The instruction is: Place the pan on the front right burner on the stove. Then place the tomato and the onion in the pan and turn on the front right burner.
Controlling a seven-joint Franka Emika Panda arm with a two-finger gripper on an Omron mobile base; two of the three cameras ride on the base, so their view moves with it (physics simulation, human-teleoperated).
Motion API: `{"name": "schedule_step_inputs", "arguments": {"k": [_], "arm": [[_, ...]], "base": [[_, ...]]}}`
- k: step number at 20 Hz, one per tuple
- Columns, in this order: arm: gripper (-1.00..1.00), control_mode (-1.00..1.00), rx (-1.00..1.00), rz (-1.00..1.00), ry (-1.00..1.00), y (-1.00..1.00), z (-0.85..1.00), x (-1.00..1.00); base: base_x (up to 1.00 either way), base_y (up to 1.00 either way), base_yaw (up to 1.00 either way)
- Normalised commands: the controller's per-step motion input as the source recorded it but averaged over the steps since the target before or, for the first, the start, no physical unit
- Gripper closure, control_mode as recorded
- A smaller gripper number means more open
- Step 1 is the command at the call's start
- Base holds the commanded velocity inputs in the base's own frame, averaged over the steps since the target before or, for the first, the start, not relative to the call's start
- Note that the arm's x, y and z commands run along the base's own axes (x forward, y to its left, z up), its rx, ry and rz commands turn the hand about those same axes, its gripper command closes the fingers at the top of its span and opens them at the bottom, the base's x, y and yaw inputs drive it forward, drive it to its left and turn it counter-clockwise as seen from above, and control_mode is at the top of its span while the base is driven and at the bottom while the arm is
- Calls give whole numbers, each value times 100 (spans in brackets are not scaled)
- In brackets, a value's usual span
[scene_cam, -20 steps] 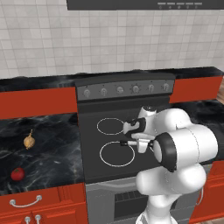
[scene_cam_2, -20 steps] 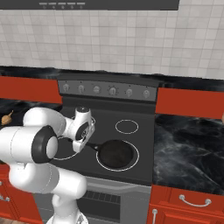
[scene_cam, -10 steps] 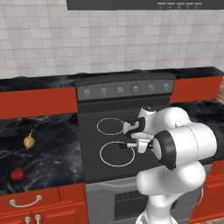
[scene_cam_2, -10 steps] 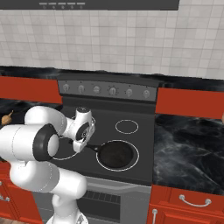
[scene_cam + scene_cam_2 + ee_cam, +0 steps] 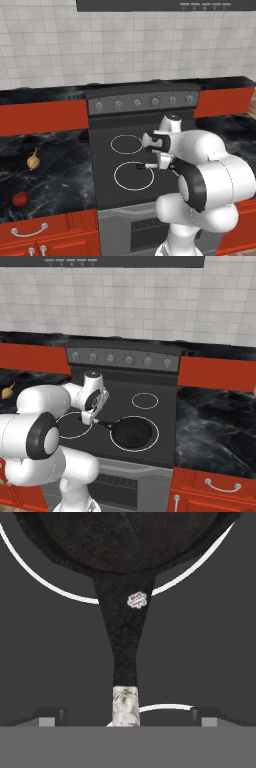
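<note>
so the stove (image 5: pixel 165 421) has the pan (image 5: pixel 131 432) sitting inside the front right burner (image 5: pixel 156 432) ring. its handle points left between the fingers of the gripper (image 5: pixel 125 716), which is spread wide, not touching it.

A kitchen: black glass stove (image 5: pixel 125 406), red cabinets (image 5: pixel 42 237), white tiled wall (image 5: pixel 75 45)
</note>
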Motion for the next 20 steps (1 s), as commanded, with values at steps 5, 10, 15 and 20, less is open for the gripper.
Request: {"name": "schedule_step_inputs", "arguments": {"k": [5,10,15,20], "arm": [[-100,-100,0,1,0,22,68,-2],[-100,-100,0,23,2,60,24,0],[-100,-100,0,33,0,70,14,0],[-100,-100,0,36,0,74,13,0]], "base": [[0,0,0],[0,0,0],[0,0,0],[0,0,0]]}}
